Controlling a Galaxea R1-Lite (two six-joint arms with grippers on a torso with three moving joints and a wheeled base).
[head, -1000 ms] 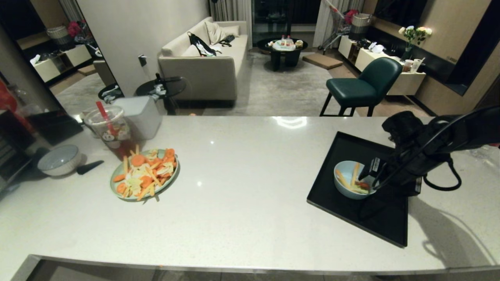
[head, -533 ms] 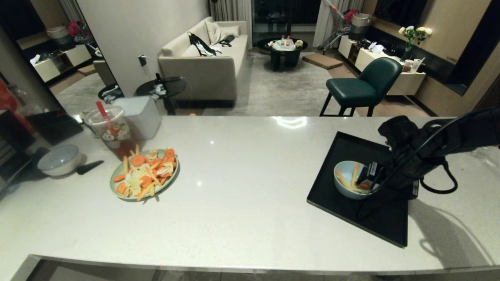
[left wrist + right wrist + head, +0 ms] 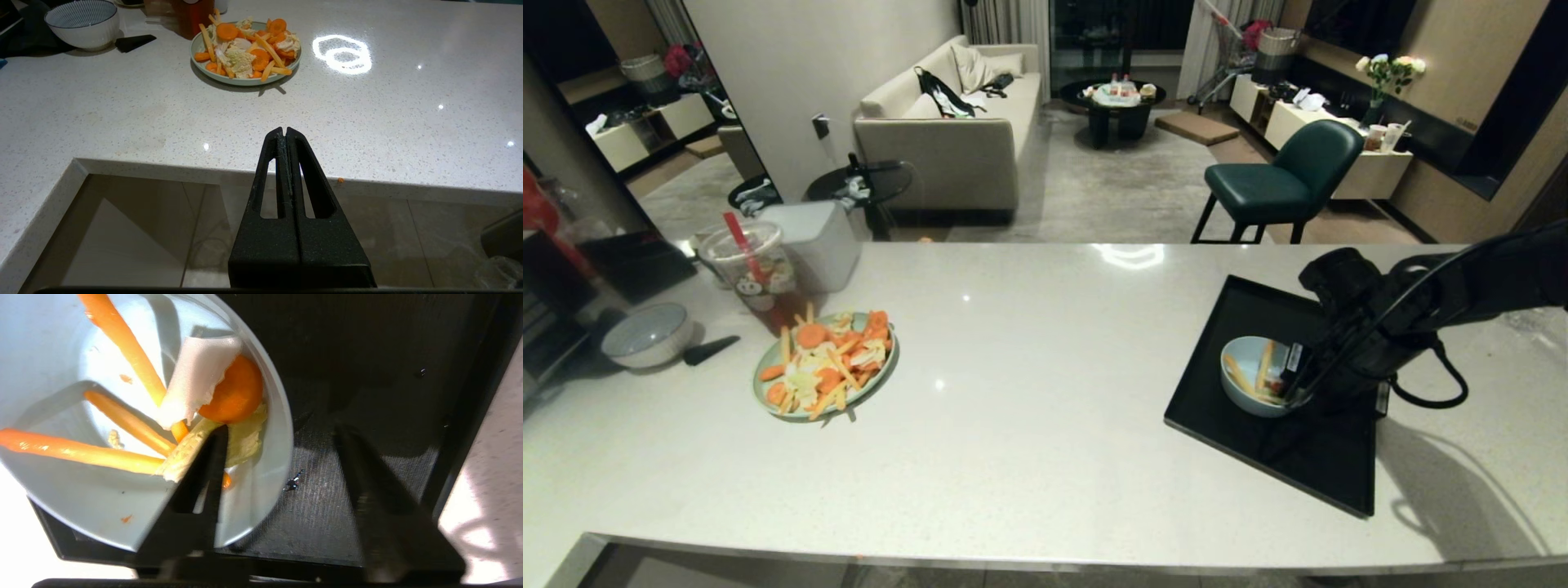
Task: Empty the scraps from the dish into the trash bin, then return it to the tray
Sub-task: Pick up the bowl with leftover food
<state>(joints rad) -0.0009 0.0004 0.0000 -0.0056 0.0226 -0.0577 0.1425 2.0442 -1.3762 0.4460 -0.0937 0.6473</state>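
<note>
The dish [image 3: 1245,367], a small light-blue bowl, sits on the black tray [image 3: 1233,310] at the right of the counter. Its scraps [image 3: 1262,371] are yellow and orange sticks, an orange slice and pale bits. My right gripper [image 3: 1294,384] straddles the bowl's right rim. In the right wrist view the gripper [image 3: 280,433] is open, one finger inside the dish [image 3: 41,355] against the scraps [image 3: 122,347], the other outside over the tray [image 3: 367,355]. My left gripper [image 3: 286,130] is held level, shut and empty, at the counter's front edge. The trash bin is partly in view at the lower right of the left wrist view.
A pale-green plate of carrot slices [image 3: 825,363], a drink cup with a red straw [image 3: 752,273], a grey-white bowl [image 3: 645,335] and a white box [image 3: 813,241] stand at the counter's left. The dark trash bin with clear plastic [image 3: 502,253] shows low beside the counter.
My right arm has stayed at the dish; its inner finger is inside the rim. The dish, the tray and the left arm have not moved.
</note>
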